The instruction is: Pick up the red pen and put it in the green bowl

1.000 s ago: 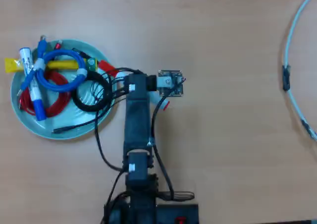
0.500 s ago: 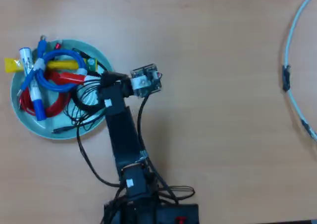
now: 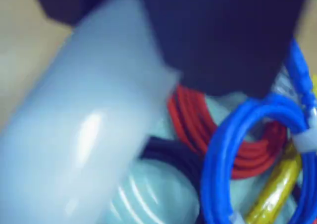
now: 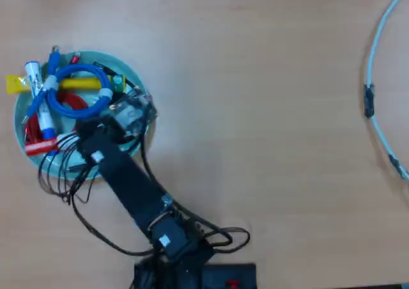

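Hand (image 4: 64, 140) holds the red pen (image 4: 39, 146) over the green bowl (image 4: 131, 71).

Your overhead view looks straight down from well above, taking in the whole surface (image 4: 268, 110) with the arm's base at bottom centre. Your wrist view sits very near, blurred, over the green bowl (image 4: 131, 149), at the overhead frame's left; both share its coiled cables (image 3: 225, 149).

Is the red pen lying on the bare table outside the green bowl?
No, in the overhead view the red pen is over the green bowl, at its left side.
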`<state>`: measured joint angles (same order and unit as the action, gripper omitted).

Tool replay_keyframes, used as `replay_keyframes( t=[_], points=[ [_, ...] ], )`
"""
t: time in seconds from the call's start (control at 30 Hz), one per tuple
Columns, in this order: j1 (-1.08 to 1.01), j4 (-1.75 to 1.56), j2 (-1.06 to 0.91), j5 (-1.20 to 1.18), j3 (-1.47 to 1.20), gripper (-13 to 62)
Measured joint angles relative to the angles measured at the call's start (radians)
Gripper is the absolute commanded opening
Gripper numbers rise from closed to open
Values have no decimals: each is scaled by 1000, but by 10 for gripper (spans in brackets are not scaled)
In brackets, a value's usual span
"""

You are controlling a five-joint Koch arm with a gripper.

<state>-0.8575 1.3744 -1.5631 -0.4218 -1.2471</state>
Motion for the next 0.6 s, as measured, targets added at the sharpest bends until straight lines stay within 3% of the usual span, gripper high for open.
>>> replay_keyframes(
  t=[0.2, 0.6],
  points=[
    [106, -87, 120, -2, 41, -73],
    [124, -290, 284, -21, 44, -73]
  ],
)
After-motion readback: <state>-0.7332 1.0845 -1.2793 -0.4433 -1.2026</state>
